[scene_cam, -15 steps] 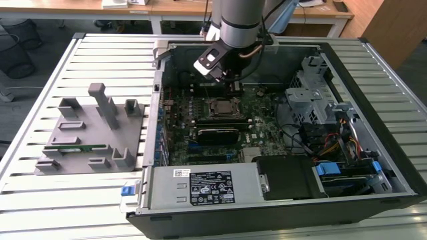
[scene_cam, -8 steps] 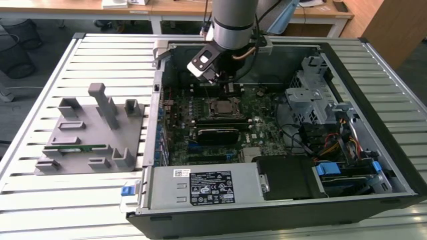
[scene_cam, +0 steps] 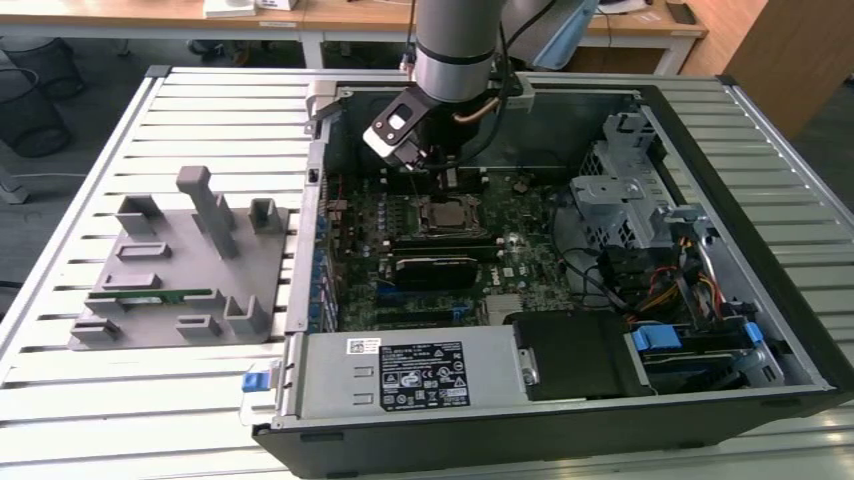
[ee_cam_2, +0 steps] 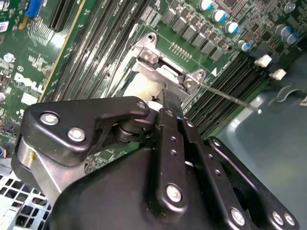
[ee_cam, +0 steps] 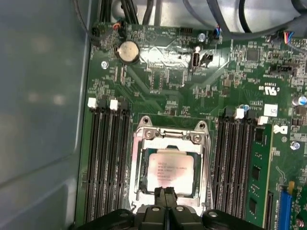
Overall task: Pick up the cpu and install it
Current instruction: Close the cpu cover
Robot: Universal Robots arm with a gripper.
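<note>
The gripper (ee_cam: 165, 194) reaches down inside the open computer case (scene_cam: 534, 440), with its two fingers (ee_cam: 160, 203) pressed flat together. Only a thin seam runs between them, and nothing is held there. The cpu (ee_cam: 170, 170) lies directly under and just ahead of the fingertips, seated flat and square in the socket frame (ee_cam: 169, 134), its pale metal top facing up. In the first wrist view the fingertips overlap the chip's nearest edge, but whether they touch it or hover just above it cannot be told. A bank of black memory slots (ee_cam: 108, 158) stands on either side of the fingers, and past the bank on one side a green memory stick (ee_cam: 259, 177) is seated upright. Well beyond the fingertips, past the socket, a round coin cell (ee_cam: 128, 51) sits on the green motherboard (ee_cam: 163, 81). In the second wrist view the closed fingers (ee_cam_2: 169, 129) point at the hinge end of the socket frame (ee_cam_2: 165, 72). In the exterior view the gripper (scene_cam: 445, 182) hangs just above the cpu (scene_cam: 446, 213), and well away from the fingers, outside the case, a grey fixture (scene_cam: 174, 260) rests on the slatted table (scene_cam: 200, 130).
</note>
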